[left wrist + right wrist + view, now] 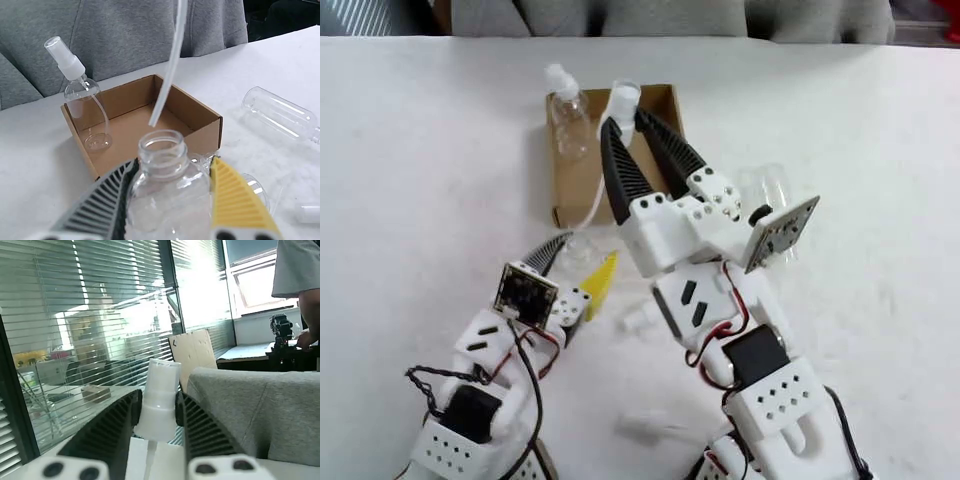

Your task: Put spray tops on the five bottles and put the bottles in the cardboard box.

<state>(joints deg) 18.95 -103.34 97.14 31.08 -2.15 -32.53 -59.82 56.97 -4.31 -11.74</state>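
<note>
Centrally on a white table (420,150), an open cardboard box (570,180) is seen from above. Inside it, at the far-left corner, a capped bottle (80,95) (clear, w/ white sprayer fitted) is propped against the wall.

Just in front of the box's near edge, the left gripper (585,250) (one dark finger, one yellow) is closed part-way round the held bottle (162,175). This bottle is clear and is kept upright, w/ its neck open and uncapped.

Over the box's far edge, the right gripper (624,115) (black fingers) is pinched tight on a white spray top (159,400). Its thin dip tube (170,65) is hung down across the box. The tube's tip is just above and slightly beyond the held bottle's neck, not inside it.

To the right of the box and apart from it, a third bottle (280,115) is laid on its side. A fourth bottle (255,187) is seen lying near the box's front-right corner, partly hidden by the yellow finger. Well in front of the box, betw. the arm bases, a small white piece (650,428) is seen on the table; it can't be made out for certain.
</note>
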